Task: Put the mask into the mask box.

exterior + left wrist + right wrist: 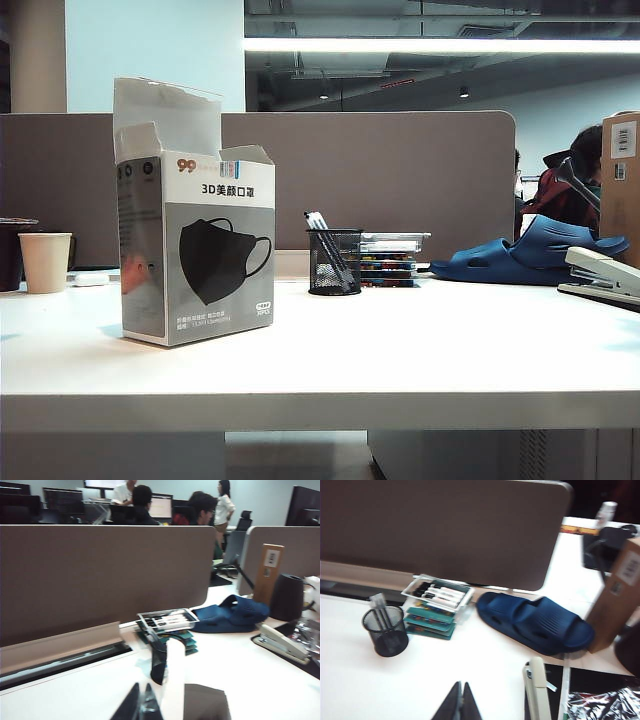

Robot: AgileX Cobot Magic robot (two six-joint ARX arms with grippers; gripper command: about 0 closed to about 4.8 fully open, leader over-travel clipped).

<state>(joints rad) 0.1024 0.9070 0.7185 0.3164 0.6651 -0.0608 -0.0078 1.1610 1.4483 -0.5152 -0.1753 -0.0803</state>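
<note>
Exterior view: mask box (pixel 197 262) on white table (pixel 400 350); left gripper (pixel 140 707), right gripper (pixel 461 704) out of frame.

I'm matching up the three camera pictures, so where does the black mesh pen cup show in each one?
Exterior view: the black mesh pen cup stands mid-table, right of the white-and-grey mask box.
Left wrist view: low centre, partly hidden behind a white box flap.
Right wrist view: far left.
Shared landmark: the blue rubber slipper.
</note>
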